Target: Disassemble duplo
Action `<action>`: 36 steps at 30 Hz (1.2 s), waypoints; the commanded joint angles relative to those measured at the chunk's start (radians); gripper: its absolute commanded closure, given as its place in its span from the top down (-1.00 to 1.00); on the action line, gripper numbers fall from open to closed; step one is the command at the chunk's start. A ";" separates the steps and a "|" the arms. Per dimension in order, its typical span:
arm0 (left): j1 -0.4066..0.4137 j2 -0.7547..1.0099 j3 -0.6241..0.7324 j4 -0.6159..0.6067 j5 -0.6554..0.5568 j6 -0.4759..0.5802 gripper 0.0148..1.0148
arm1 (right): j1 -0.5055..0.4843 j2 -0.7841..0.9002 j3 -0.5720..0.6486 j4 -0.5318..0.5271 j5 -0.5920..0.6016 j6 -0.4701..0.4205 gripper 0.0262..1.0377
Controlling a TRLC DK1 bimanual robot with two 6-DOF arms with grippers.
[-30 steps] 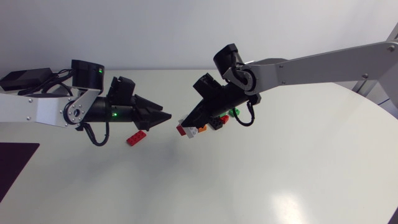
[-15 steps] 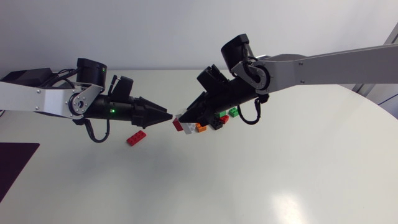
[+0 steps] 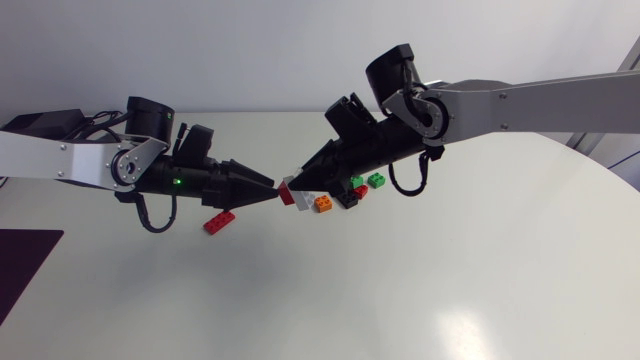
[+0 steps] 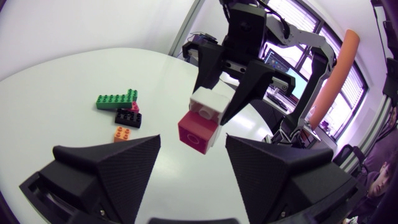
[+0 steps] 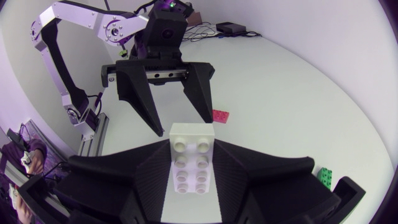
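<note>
Glossy white desk (image 3: 430,290) underneath everything. Nearest, loose red brick (image 3: 219,222), flat and studded, lying below left jaws. At mid-desk, held aloft: duplo stack (image 3: 291,194), white studded block (image 5: 191,165) joined to red block (image 4: 198,132). Right jaws clamped on duplo stack from both sides. Left jaws spread wide, gripping nothing, red block just ahead between tips. Farther back, orange brick (image 3: 323,203), black brick (image 3: 347,198) and green brick (image 3: 376,180) clustered on desk.
</note>
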State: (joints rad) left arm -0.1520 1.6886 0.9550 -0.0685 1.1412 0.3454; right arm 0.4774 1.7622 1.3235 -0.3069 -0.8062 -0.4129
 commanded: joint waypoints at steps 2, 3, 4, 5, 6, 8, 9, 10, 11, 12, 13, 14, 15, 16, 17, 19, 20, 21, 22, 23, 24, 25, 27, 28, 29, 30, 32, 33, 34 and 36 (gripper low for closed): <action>-0.020 -0.017 0.004 -0.036 0.025 0.075 0.45 | -0.011 -0.021 -0.033 0.012 -0.033 -0.015 -0.49; -0.026 -0.020 0.001 -0.042 0.025 0.087 0.45 | -0.011 -0.024 -0.035 0.014 -0.041 -0.013 -0.49; -0.029 -0.021 -0.001 -0.048 0.025 0.095 0.45 | -0.014 -0.027 -0.037 0.012 -0.054 -0.013 -0.49; -0.031 -0.021 0.001 -0.054 0.025 0.101 0.45 | -0.014 -0.030 -0.038 0.012 -0.065 -0.013 -0.49; -0.032 -0.020 0.001 -0.056 0.026 0.104 0.45 | -0.016 -0.035 -0.040 0.012 -0.077 -0.012 -0.49; -0.032 -0.021 -0.001 -0.059 0.029 0.109 0.45 | -0.016 -0.035 -0.040 0.011 -0.097 -0.010 -0.49; -0.032 -0.021 -0.001 -0.059 0.031 0.110 0.45 | -0.016 -0.036 -0.040 0.011 -0.105 -0.010 -0.49; -0.032 -0.021 -0.001 -0.059 0.032 0.110 0.45 | -0.016 -0.036 -0.040 0.009 -0.106 -0.009 -0.49; -0.031 -0.021 -0.001 -0.059 0.035 0.112 0.45 | -0.016 -0.036 -0.040 0.008 -0.108 -0.009 -0.49; -0.031 -0.024 -0.004 -0.059 0.035 0.115 0.45 | -0.014 -0.036 -0.040 0.008 -0.110 -0.009 -0.49; -0.031 -0.027 -0.009 -0.057 0.035 0.121 0.45 | -0.013 -0.036 -0.041 0.008 -0.111 -0.009 -0.49; -0.031 -0.033 -0.013 -0.057 0.037 0.127 0.45 | -0.011 -0.036 -0.041 0.009 -0.113 -0.009 -0.49; -0.032 -0.040 -0.019 -0.056 0.037 0.132 0.44 | -0.008 -0.035 -0.043 0.009 -0.111 -0.009 -0.49; -0.037 -0.049 -0.027 -0.056 0.037 0.136 0.44 | -0.006 -0.033 -0.043 0.011 -0.111 -0.009 -0.49; -0.041 -0.056 -0.035 -0.056 0.037 0.142 0.44 | -0.005 -0.032 -0.043 0.011 -0.111 -0.009 -0.49; -0.054 -0.072 -0.047 -0.056 0.037 0.153 0.44 | -0.003 -0.030 -0.043 0.011 -0.111 -0.009 -0.49; -0.058 -0.075 -0.052 -0.056 0.037 0.158 0.45 | -0.003 -0.030 -0.043 0.011 -0.111 -0.009 -0.49; -0.061 -0.076 -0.056 -0.056 0.037 0.161 0.45 | -0.003 -0.030 -0.043 0.011 -0.111 -0.009 -0.49; -0.064 -0.078 -0.056 -0.056 0.037 0.162 0.45 | -0.002 -0.030 -0.043 0.011 -0.111 -0.009 -0.49; -0.066 -0.078 -0.056 -0.056 0.037 0.162 0.44 | -0.002 -0.030 -0.043 0.011 -0.111 -0.009 -0.49; -0.066 -0.076 -0.056 -0.056 0.037 0.162 0.44 | -0.002 -0.030 -0.043 0.011 -0.111 -0.009 -0.49; -0.066 -0.078 -0.058 -0.056 0.037 0.162 0.44 | -0.002 -0.030 -0.043 0.011 -0.113 -0.009 -0.49; -0.067 -0.076 -0.059 -0.057 0.037 0.162 0.44 | -0.002 -0.030 -0.044 0.011 -0.111 -0.009 -0.49; -0.069 -0.076 -0.061 -0.057 0.037 0.162 0.44 | -0.002 -0.030 -0.044 0.011 -0.113 -0.009 -0.49; -0.069 -0.076 -0.061 -0.057 0.038 0.162 0.44 | -0.002 -0.030 -0.044 0.011 -0.111 -0.009 -0.49; -0.070 -0.078 -0.062 -0.057 0.037 0.162 0.44 | 0.000 -0.030 -0.044 0.011 -0.113 -0.009 -0.49; -0.072 -0.076 -0.062 -0.056 0.037 0.162 0.44 | 0.001 -0.032 -0.044 0.009 -0.113 -0.009 -0.49; -0.072 -0.076 -0.062 -0.056 0.037 0.162 0.44 | 0.003 -0.033 -0.044 0.008 -0.113 -0.009 -0.49; -0.072 -0.075 -0.061 -0.054 0.037 0.162 0.44 | 0.003 -0.033 -0.044 0.008 -0.114 -0.009 -0.49; -0.072 -0.070 -0.058 -0.051 0.037 0.162 0.44 | 0.007 -0.036 -0.046 0.006 -0.119 -0.006 -0.49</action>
State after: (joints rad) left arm -0.2111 1.6287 0.9215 -0.1196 1.1561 0.4797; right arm 0.4740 1.7435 1.3048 -0.3073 -0.9157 -0.4126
